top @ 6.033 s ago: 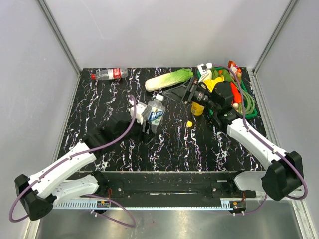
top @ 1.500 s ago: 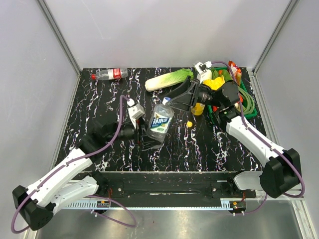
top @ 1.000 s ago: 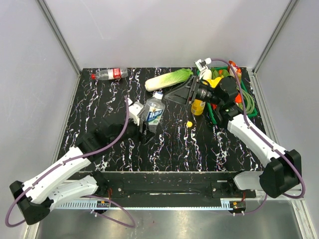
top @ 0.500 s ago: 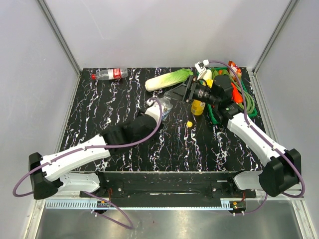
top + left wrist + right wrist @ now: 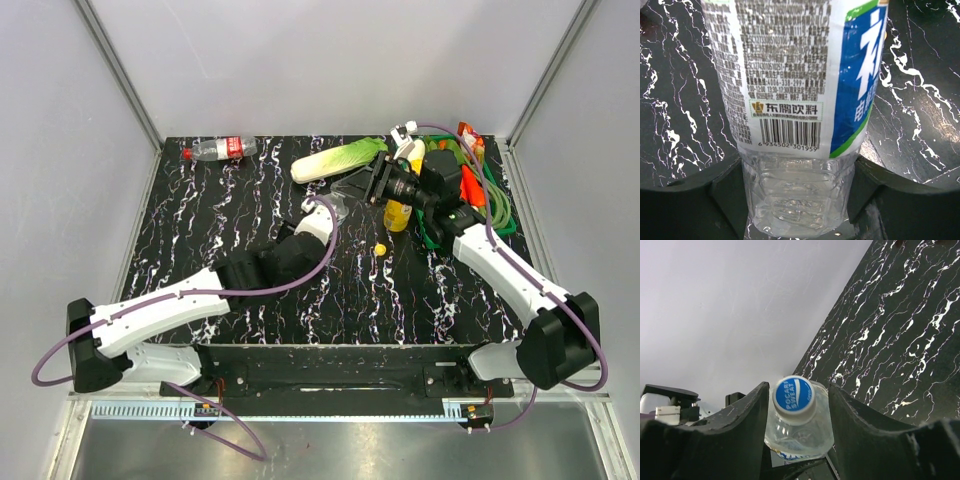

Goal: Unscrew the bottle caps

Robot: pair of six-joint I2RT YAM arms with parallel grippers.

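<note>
Table point(image 5: 200, 200) black (white veins); loose cap point(image 5: 380, 248) seemingly yellow.

"POCARI SWEAT" is printed on the blue-and-white cap point(image 5: 794, 394). On the bottle point(image 5: 796, 202) label point(image 5: 785, 60), "东鹏饮料" is boxed above a barcode point(image 5: 788, 134) numbered 6 934502 301959. The fine print above cannot be read, and the large white characters are cut off.

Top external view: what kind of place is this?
Likely a lab robot test cell, not a real kitchen: plain grey walls in aluminium framing, a left arm and right arm bolted along a black marbled table, and props like a cabbage and red-label bottle.
</note>
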